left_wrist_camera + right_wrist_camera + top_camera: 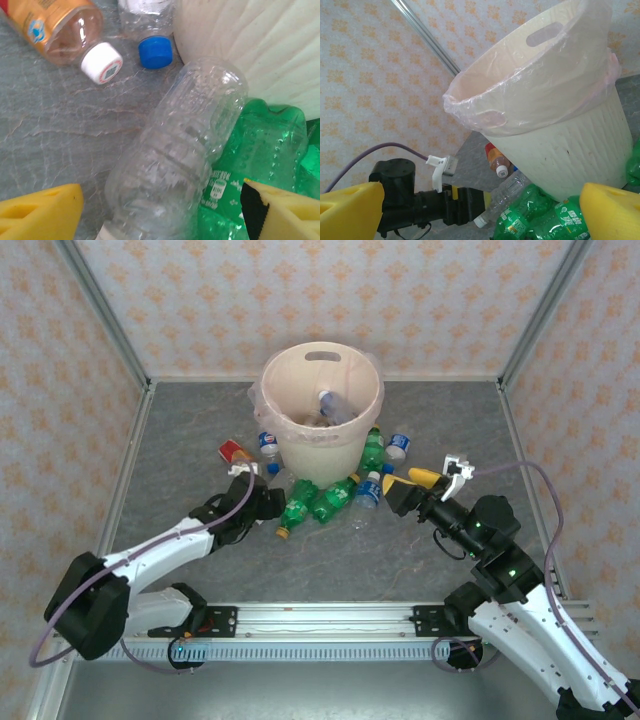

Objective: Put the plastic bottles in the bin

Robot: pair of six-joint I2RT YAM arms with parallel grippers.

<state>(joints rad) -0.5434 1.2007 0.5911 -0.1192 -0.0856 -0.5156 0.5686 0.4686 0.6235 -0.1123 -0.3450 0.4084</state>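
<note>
Several bottles (318, 502) lie crowded at the foot of the bin (300, 455) on the table (330, 565), some green and some clear with blue caps, and one more (335, 405) lies inside it. We see the left gripper (160, 200) spread wide with a clear bottle (185, 150) between its fingers, untouched. The right gripper (481, 200) hangs open and empty beside the bin.

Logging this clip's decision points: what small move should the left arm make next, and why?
Probably ease the left gripper forward slightly, then close it on the clear ribbed plastic bottle. Its yellow fingers stand open either side of that bottle's cap end, and nothing is gripped yet. The bottle lies on the grey table against a green plastic bottle, beside the cream ribbed bin.
</note>
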